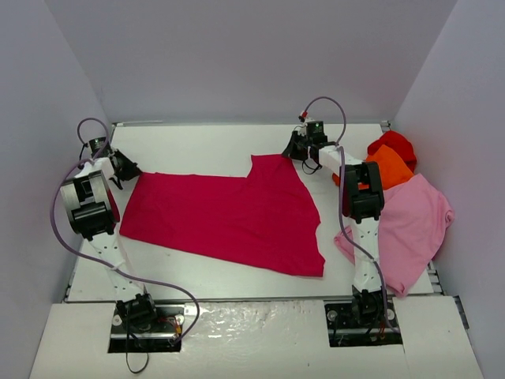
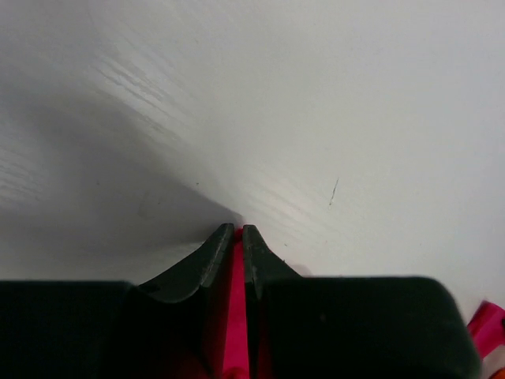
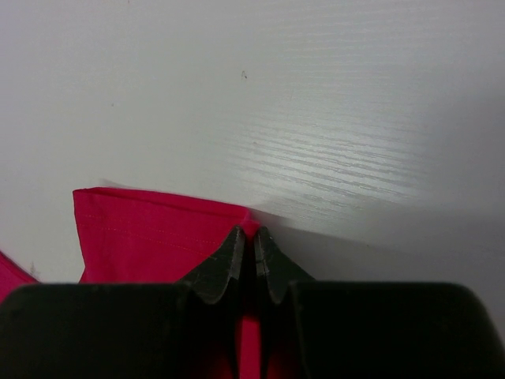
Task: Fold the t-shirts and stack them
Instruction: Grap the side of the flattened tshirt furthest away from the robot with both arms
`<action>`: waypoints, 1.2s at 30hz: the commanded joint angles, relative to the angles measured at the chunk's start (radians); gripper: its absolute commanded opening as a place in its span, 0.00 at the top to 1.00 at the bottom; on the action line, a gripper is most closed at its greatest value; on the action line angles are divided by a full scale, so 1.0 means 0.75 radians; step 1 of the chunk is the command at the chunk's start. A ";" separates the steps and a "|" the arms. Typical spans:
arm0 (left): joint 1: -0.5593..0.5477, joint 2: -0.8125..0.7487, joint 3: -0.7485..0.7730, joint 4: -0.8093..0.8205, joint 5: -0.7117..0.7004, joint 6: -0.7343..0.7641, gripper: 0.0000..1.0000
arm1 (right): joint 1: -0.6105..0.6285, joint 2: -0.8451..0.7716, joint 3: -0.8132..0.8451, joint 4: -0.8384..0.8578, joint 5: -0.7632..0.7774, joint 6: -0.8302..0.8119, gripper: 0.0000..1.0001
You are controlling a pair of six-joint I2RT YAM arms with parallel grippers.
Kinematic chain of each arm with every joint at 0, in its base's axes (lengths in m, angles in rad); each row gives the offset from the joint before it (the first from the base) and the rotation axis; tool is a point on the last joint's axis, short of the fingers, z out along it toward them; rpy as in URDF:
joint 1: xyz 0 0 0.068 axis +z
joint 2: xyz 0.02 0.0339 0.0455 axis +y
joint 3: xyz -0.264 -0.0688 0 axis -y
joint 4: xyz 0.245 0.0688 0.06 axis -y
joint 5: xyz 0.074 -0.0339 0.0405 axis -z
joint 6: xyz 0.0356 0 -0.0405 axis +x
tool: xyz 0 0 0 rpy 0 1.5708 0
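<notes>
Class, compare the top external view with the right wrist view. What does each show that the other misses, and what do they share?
Only the top external view shows the left gripper at the crimson-magenta t-shirt's left corner, plus the light pink t-shirt, orange t-shirt and red t-shirt heaped at the right. Only the right wrist view shows the fingertips pinched shut on a hemmed corner. Both show that crimson-magenta shirt, the right gripper and the white table.

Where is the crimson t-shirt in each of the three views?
Top external: crimson t-shirt spread flat mid-table, between left tool and right tool.
Left wrist: a thin strip at bottom centre, pinched in the left tool.
Right wrist: a corner at lower left, pinched in the right tool.
Shared landmark: the white table under it.
</notes>
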 commanded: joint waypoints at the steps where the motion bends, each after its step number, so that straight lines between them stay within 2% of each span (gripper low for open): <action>1: 0.013 -0.027 0.028 0.066 0.121 -0.012 0.91 | 0.012 0.012 -0.060 -0.241 0.074 -0.047 1.00; 5: 0.013 -0.009 0.081 -0.018 0.100 0.039 0.90 | 0.014 0.015 -0.057 -0.241 0.065 -0.043 1.00; 7: 0.013 0.017 0.118 -0.129 0.074 0.058 0.89 | 0.014 0.013 -0.059 -0.241 0.063 -0.043 1.00; 9: 0.013 0.021 0.129 -0.185 0.060 0.072 0.84 | 0.016 0.015 -0.061 -0.241 0.061 -0.045 1.00; 11: 0.011 0.012 0.116 -0.212 0.053 0.077 0.35 | 0.016 0.017 -0.061 -0.241 0.057 -0.047 1.00; 12: 0.012 0.003 0.099 -0.211 0.055 0.077 0.34 | 0.016 0.020 -0.061 -0.241 0.058 -0.047 1.00; 20: 0.014 -0.010 0.087 -0.203 0.063 0.094 0.33 | 0.018 0.026 -0.074 -0.239 0.049 -0.046 1.00; 25: 0.021 0.043 0.179 -0.381 0.035 0.139 0.37 | 0.016 0.002 -0.096 -0.239 0.057 -0.047 1.00; 30: 0.021 0.042 0.162 -0.537 -0.028 0.208 0.45 | 0.016 -0.006 -0.108 -0.239 0.063 -0.041 1.00; 33: 0.017 0.033 0.109 -0.536 -0.138 0.218 0.45 | 0.018 -0.017 -0.120 -0.238 0.057 -0.039 1.00; 36: 0.015 0.101 0.138 -0.530 -0.150 0.203 0.46 | 0.022 -0.027 -0.136 -0.237 0.057 -0.040 1.00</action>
